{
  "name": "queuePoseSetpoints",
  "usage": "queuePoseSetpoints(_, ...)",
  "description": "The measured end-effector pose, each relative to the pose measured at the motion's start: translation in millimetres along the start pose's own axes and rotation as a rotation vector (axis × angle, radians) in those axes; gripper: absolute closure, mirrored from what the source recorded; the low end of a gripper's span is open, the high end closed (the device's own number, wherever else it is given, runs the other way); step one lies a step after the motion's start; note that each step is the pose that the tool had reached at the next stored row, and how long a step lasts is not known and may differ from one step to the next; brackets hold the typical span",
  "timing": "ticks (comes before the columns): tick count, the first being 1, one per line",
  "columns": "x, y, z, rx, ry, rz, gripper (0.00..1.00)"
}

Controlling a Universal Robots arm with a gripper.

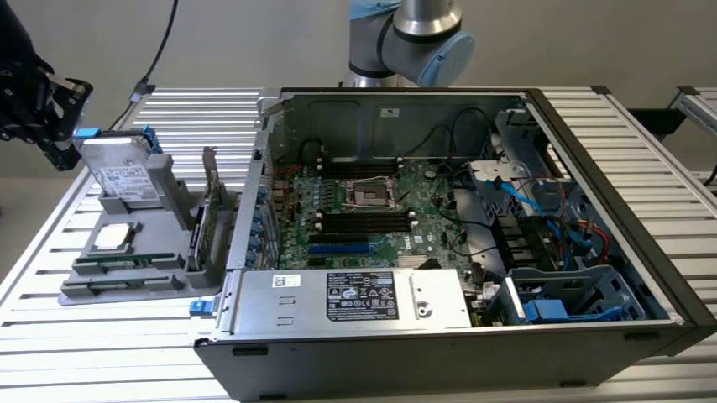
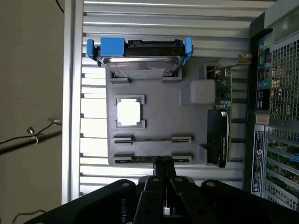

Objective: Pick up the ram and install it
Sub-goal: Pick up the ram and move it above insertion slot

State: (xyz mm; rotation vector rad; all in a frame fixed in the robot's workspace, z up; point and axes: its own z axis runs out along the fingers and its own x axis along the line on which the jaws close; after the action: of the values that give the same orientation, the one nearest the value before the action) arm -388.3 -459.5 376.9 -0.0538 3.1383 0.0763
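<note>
The gripper's point(image 2: 163, 164) two dark fingers point(image 2: 158, 179) are pressed together with no gap between the tips and nothing between them. In the wrist view the tips lie over the edge of the grey holder tray point(image 2: 159, 116). The ram point(image 2: 142, 159) sits there in the outermost slot, a thin greenish strip (little of it can be made out). Further along the tray are a silver processor chip point(image 2: 129, 113) and a hard drive point(image 2: 140, 60) in blue brackets, with an expansion card point(image 2: 220, 88) standing at one side. The open computer case point(image 1: 672, 277) stands just beside the tray on the slatted table point(image 1: 101, 353).
</note>
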Motion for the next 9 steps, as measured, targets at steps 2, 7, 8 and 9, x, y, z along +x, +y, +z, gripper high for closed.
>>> queuePoseSetpoints(2, 0.0, 0.0, 0.2, -0.0007, 0.0017, -0.035, 0.90)
queuePoseSetpoints(7, 0.0, 0.0, 0.6, -0.0029, 0.0061, -0.127, 0.90)
queuePoseSetpoints(8, 0.0, 0.0, 0.6, -0.0033, 0.0069, -0.145, 0.90)
queuePoseSetpoints(9, 0.0, 0.0, 0.7, -0.0037, 0.0078, -0.164, 0.90)
